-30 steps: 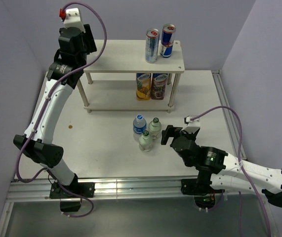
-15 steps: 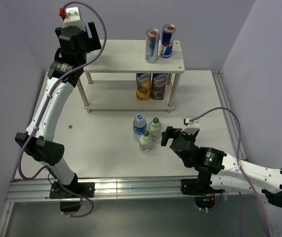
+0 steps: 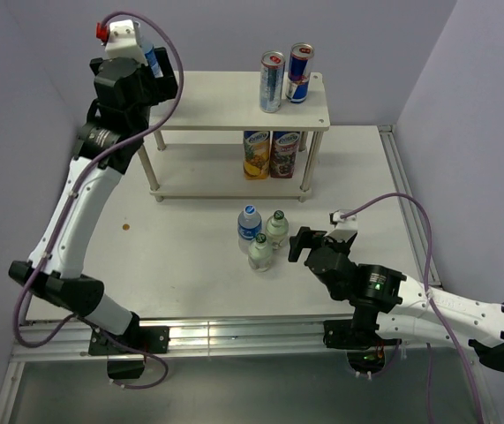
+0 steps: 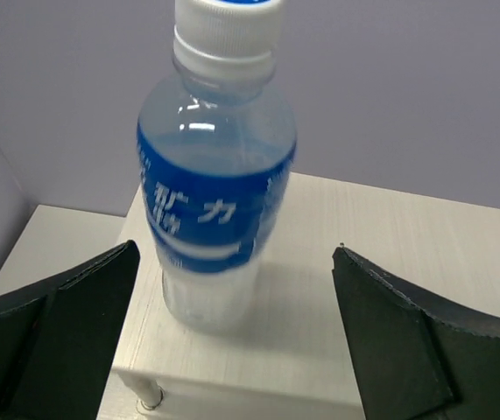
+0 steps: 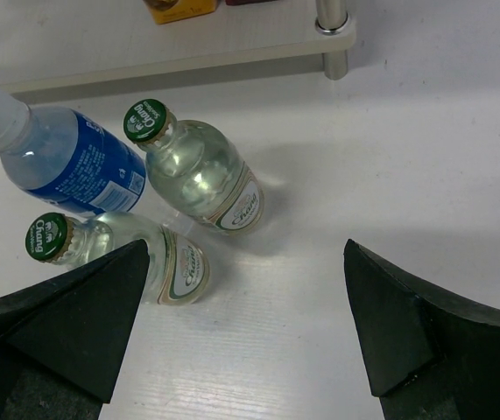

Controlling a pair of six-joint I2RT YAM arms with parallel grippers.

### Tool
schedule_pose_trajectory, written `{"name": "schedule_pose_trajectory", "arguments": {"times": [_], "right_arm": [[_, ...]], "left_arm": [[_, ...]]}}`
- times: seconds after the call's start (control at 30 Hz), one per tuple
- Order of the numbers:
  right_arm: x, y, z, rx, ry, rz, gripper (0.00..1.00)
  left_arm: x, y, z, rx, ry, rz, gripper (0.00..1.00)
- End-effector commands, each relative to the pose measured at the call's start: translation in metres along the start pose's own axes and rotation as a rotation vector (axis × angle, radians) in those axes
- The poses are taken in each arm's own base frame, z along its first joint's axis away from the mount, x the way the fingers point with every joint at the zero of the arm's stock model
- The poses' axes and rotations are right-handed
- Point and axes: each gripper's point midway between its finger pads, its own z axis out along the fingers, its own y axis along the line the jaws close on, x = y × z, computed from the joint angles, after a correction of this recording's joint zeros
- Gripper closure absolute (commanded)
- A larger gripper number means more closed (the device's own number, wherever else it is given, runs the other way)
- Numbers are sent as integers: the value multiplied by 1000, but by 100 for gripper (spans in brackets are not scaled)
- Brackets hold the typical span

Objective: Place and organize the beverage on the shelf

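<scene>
Left wrist showed me the bottle upright on the shelf, cap up, between parted jaws of the left gripper; the right gripper gaped too.

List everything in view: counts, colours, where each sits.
shelf: 1, cream boards and silver legs, far side of the table
table: 1, white, under everything
tall cans: 2, silver-blue and blue-silver, right end of the top board
drink containers: 2, yellow and purple, right end of the lower board
bottle on shelf: 1, clear with blue label and white cap, upright at a left corner of the top board
bottle on table: 1, clear with blue label and white cap, in front of the shelf
green-capped bottles: 2, clear glass, beside the bottle on table
left gripper: 1, black, open either side of the bottle on shelf
right gripper: 1, black, open, facing the table cluster
</scene>
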Motion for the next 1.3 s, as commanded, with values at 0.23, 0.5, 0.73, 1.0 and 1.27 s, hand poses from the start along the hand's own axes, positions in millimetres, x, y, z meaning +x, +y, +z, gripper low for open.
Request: {"name": "schedule_pose_trajectory", "arguments": {"times": [0.23,0.5,0.73,1.0,1.27], "right_arm": [[-2,1,-1,0,-12,21,1],[3,3,5,16,-11,-3,1],[9,-1,5,11,-1,16,1],[11,-2,6,24,1,6,1],[10,-2,6,25,-2,7,1]], "left_arm": [[47,27,-116,73,117,-130,1],[218,-38,-183,410,321,-247,1],[288,-62,-194,554,379,-261,1],[343,-91,-188,607,479,-248,1],[362,-109,-202,634,493,-201,1]]}}
